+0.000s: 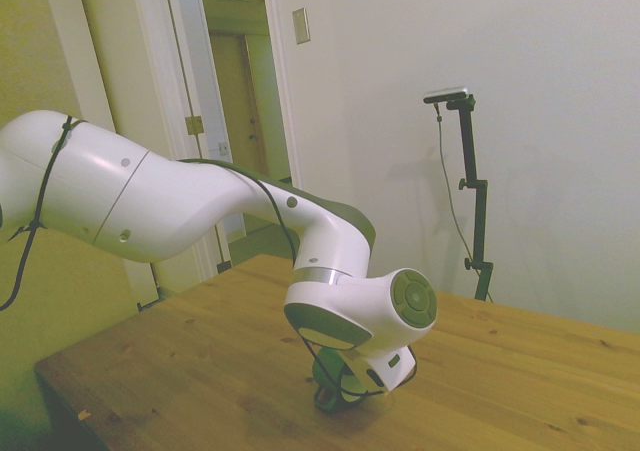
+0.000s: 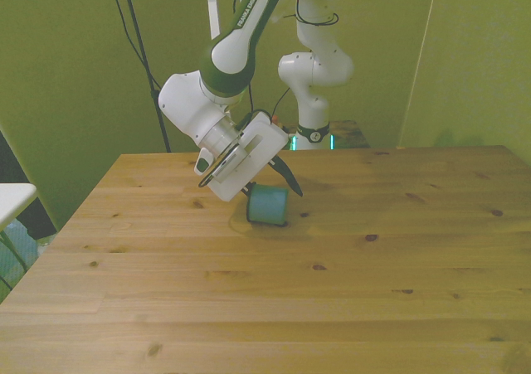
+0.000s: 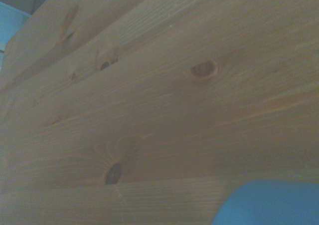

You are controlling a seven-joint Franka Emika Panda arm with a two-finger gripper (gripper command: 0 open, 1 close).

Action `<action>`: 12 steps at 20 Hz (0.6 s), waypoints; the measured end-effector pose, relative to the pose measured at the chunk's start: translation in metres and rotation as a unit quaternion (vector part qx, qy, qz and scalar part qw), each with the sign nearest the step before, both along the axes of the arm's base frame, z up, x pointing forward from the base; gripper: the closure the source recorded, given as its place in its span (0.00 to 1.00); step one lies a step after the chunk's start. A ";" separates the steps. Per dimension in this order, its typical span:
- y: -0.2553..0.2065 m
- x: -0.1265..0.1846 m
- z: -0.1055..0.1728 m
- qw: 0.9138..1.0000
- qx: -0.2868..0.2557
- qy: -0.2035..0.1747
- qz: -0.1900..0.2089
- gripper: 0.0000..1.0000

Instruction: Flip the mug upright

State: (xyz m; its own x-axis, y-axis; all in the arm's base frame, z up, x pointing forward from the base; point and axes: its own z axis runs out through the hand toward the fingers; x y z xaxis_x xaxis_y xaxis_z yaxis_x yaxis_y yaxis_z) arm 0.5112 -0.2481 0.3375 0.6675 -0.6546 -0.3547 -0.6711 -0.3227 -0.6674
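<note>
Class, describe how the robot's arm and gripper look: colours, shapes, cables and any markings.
The arm has rounded glossy white shells with dark green-grey joint bands, round grey caps on the joint ends, and dark lettering along one link. Thin black cables trail along it. The gripper has a white boxy body and slim dark fingers.

One small teal-green enamel-style mug (image 2: 268,206) is lying on its side; one white robot arm (image 2: 217,100) with one two-finger gripper (image 2: 267,185) is leaning over it; one wooden table (image 2: 332,291) is carrying the mug; one open doorway (image 1: 240,121) is showing at about eleven o'clock in the side view; one pale wall plate (image 1: 301,25) is sitting beside it at twelve o'clock.
</note>
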 end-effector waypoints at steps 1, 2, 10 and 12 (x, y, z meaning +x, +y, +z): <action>0.000 0.000 0.000 1.000 0.000 0.000 0.000 1.00; 0.000 0.000 0.000 1.000 0.000 0.000 0.000 1.00; -0.001 0.001 0.007 1.000 -0.002 -0.009 0.002 1.00; -0.005 -0.001 0.011 1.000 -0.010 -0.014 -0.003 1.00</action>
